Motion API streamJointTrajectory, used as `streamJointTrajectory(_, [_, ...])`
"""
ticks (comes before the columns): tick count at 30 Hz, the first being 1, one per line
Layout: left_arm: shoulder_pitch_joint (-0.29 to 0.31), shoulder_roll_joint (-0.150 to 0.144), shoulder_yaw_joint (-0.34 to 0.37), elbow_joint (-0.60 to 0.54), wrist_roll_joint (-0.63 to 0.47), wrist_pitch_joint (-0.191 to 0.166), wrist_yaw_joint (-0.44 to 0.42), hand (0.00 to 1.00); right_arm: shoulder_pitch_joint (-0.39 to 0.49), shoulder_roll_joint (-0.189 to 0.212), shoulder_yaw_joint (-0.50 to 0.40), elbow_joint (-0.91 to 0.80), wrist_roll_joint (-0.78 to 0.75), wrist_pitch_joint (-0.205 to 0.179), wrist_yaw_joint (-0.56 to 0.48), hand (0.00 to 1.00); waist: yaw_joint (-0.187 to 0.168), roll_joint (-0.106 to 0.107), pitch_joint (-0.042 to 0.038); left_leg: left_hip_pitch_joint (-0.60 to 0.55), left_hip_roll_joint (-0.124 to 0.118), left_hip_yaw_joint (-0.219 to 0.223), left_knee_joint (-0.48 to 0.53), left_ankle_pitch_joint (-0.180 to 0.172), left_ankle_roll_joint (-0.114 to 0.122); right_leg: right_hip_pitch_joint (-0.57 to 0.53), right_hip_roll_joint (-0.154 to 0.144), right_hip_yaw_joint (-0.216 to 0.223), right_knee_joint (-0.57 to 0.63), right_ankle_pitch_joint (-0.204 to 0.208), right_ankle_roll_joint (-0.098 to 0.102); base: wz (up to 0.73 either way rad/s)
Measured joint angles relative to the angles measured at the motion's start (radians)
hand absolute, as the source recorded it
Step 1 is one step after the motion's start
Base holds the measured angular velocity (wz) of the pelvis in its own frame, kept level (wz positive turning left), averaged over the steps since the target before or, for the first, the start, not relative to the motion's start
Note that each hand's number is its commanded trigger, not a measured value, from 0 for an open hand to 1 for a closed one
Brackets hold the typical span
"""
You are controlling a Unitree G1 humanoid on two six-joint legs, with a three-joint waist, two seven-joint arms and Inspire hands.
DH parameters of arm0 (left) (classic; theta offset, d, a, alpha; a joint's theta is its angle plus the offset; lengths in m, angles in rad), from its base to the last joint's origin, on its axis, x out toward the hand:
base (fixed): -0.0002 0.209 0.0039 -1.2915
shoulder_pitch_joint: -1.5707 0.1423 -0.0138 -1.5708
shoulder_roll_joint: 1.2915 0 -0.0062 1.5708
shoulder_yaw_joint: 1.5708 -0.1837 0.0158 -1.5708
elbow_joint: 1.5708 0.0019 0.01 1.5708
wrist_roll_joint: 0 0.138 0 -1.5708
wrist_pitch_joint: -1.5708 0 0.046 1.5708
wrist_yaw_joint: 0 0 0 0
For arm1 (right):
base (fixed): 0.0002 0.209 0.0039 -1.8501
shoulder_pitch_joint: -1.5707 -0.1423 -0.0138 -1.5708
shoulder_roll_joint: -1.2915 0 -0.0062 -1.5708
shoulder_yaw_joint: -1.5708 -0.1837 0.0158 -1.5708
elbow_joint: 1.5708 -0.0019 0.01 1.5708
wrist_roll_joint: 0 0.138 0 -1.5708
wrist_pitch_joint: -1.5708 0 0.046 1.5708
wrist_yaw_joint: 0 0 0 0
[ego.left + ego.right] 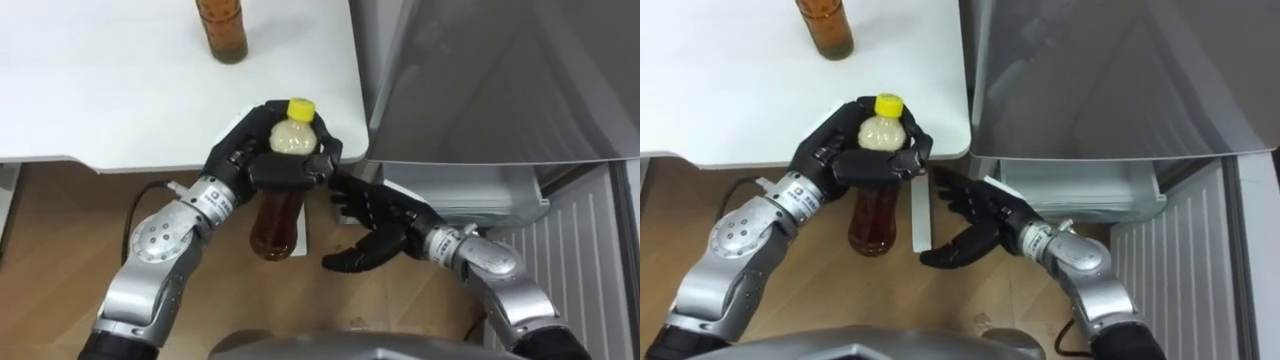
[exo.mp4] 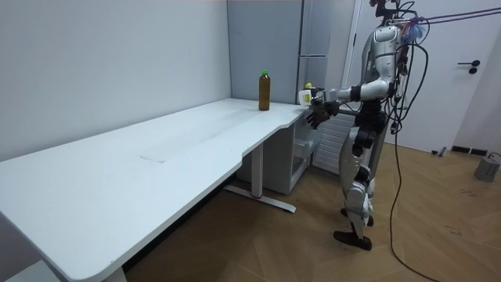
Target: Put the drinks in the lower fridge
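Grips with the left hand (image 1: 238, 160), at centre frame, a yellow-capped bottle (image 1: 279, 215) of brown drink: fingers (image 1: 245, 130) clamped round its neck and shoulder, bottle upright, body hanging below the edge of the desk (image 1: 120, 100), just off the near right corner. Hovers with the right hand (image 1: 375, 212) just right of the bottle and a little lower, palm turned toward it, fingers spread apart; the fingertips do not touch the bottle. Has a second brown bottle (image 1: 220, 30) standing on the desk at upper left, well apart from the held one. Faces a grey fridge (image 1: 480, 80) at upper right, with a white lower compartment (image 1: 470, 195) showing beneath the grey front. Stands, in the room view, at the desk's end on the room view's right, both arms stretched forward beside the fridge.
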Motion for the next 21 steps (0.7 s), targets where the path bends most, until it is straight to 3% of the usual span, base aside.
streamJointTrajectory(8, [0.000, 0.004, -0.030, 0.038, 0.013, 0.000, -0.004, 1.00, -0.004, 0.009, 0.021, 0.000, 0.109, 0.002, 0.109, 0.00, 0.000, 0.000, 0.0029, -0.005, 0.000, -0.003, 0.001, 0.000, 0.000, -0.001, 0.000, -0.010, 0.000, 0.000, 0.000, 0.01])
streamJointTrajectory(16, [0.000, 0.001, -0.071, 0.041, 0.013, -0.001, 0.009, 1.00, -0.001, 0.006, 0.073, 0.003, 0.296, 0.009, 0.130, 0.00, 0.006, 0.005, 0.0077, -0.019, 0.001, -0.004, 0.010, 0.000, 0.000, -0.015, 0.001, -0.004, 0.007, 0.001, -0.001, -0.01])
streamJointTrajectory(21, [0.000, 0.010, -0.092, 0.041, 0.013, -0.030, 0.012, 1.00, -0.004, -0.003, 0.128, 0.015, 0.386, 0.008, 0.132, 0.00, 0.004, 0.005, 0.0089, -0.016, 0.000, -0.003, 0.010, 0.000, 0.000, -0.015, 0.000, 0.004, 0.012, 0.001, -0.001, -0.02])
